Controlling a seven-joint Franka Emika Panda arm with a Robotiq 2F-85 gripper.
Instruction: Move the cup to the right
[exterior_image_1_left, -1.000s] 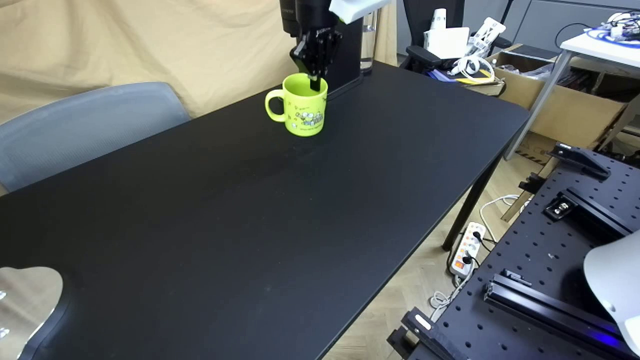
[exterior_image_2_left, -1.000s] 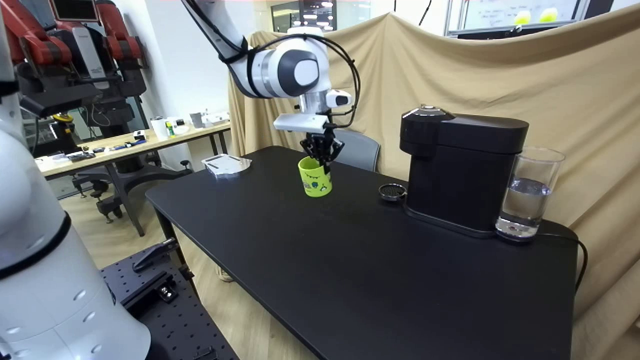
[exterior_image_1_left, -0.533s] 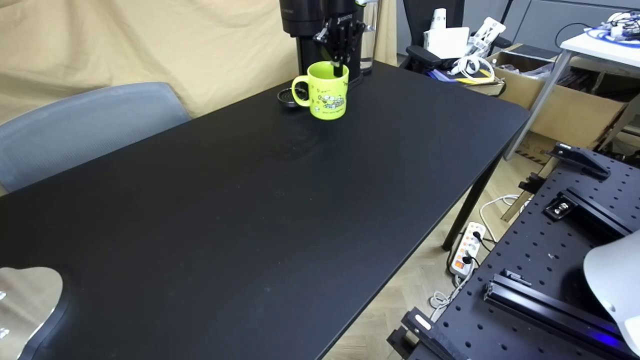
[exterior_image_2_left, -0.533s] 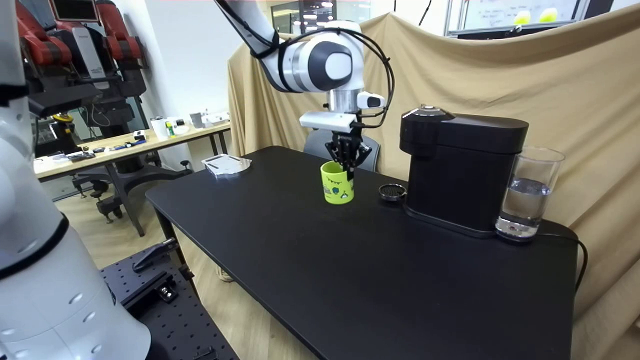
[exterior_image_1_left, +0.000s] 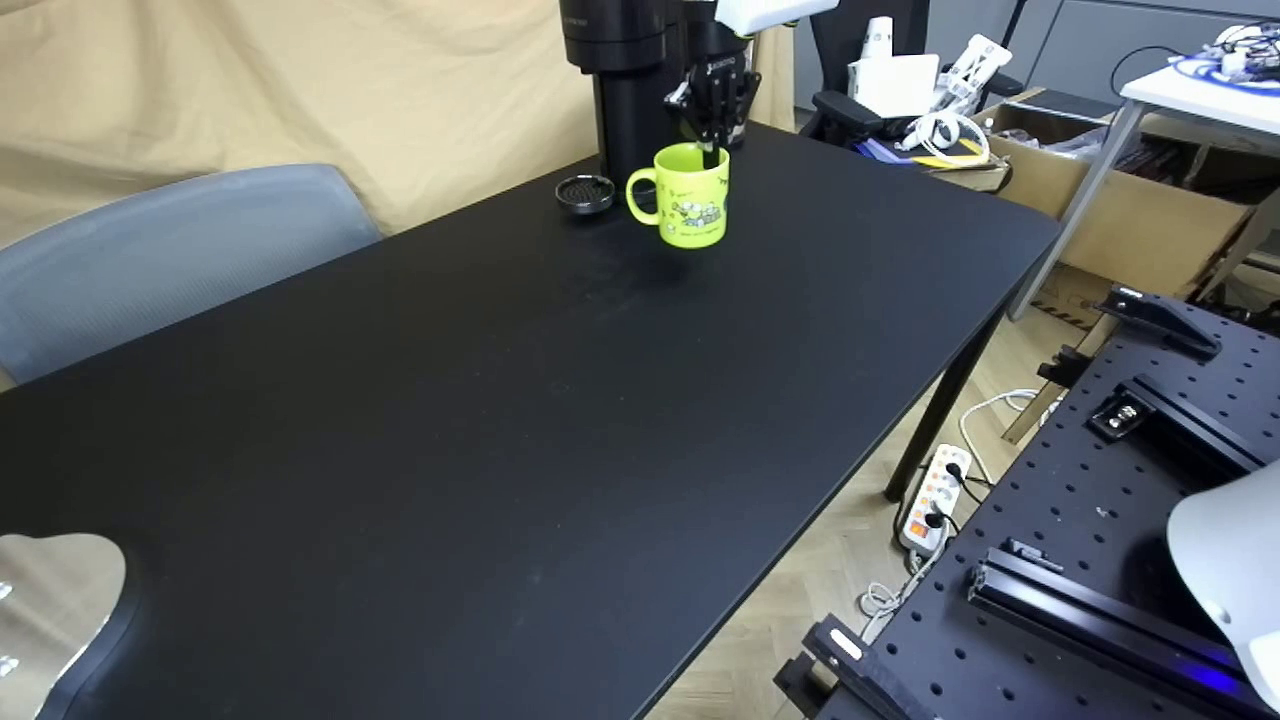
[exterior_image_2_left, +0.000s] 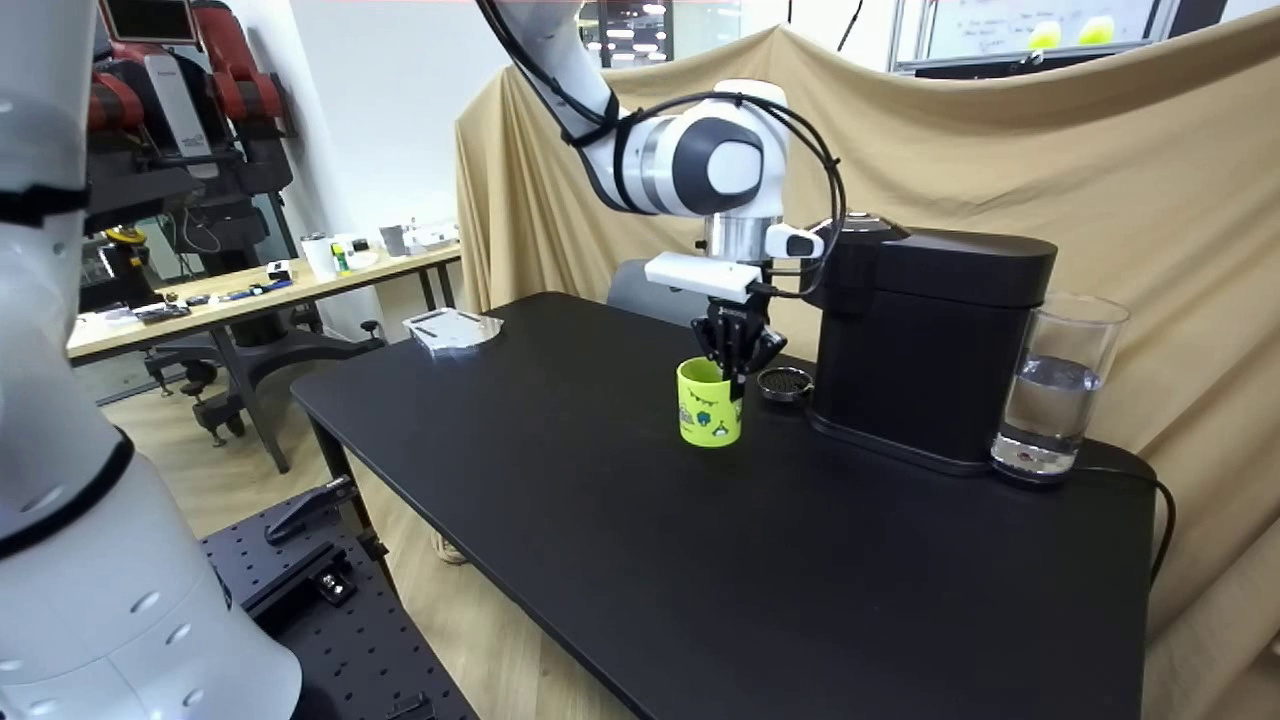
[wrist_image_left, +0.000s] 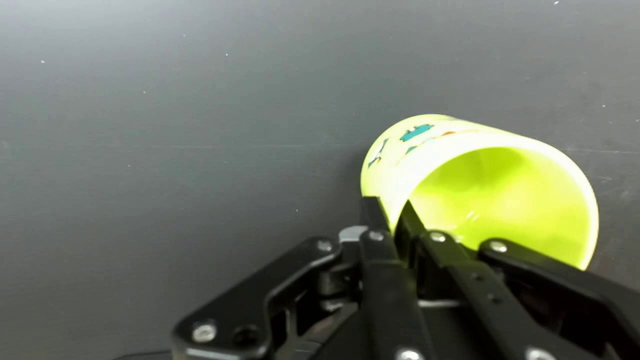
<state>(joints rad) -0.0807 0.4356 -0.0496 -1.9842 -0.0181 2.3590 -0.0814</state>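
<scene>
The cup is a bright yellow-green mug with a loop handle and small printed figures. It shows upright in both exterior views, over the black table. Its handle points left in an exterior view. In the wrist view the cup is at right of centre with its open mouth towards the camera. My gripper is shut on the cup's rim, one finger inside and one outside the wall. It also shows above the rim in both exterior views. I cannot tell whether the cup's base touches the table.
A black coffee machine stands at the table's back edge, with a round drip tray close behind the cup. A glass of water stands beside the machine. A clear tray-like piece lies at the table's far end.
My gripper has carried the cup to the right in both exterior views. The cup rises at first, then comes lower. The drip tray behind it has come into full sight in an exterior view.
</scene>
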